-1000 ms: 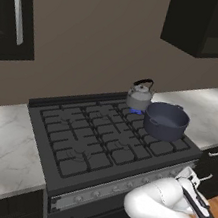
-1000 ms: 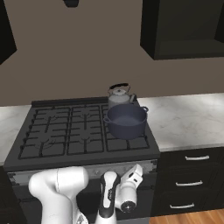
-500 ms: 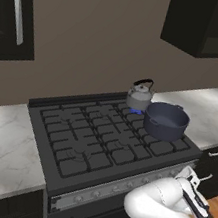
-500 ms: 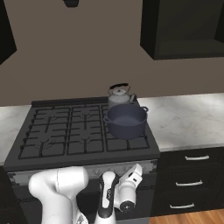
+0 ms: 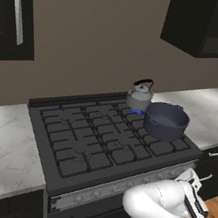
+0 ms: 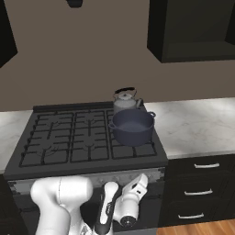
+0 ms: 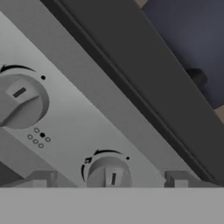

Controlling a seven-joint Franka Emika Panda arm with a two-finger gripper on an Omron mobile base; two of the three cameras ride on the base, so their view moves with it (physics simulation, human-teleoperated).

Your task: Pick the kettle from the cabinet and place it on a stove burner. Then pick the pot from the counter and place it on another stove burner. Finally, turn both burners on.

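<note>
Kitchen range, both vessels placed: kettle (image 5: 139, 95) on rear burner over a blue flame, pot (image 5: 165, 121) just before it; claw (image 7: 109, 180) spread wide around a front knob (image 7: 108, 171); second burner apparently unlit.

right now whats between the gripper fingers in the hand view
In the hand view a round stove knob sits between the two fingertips, on the grey control panel. The jaws stand apart on either side of it, not clamped.
</note>
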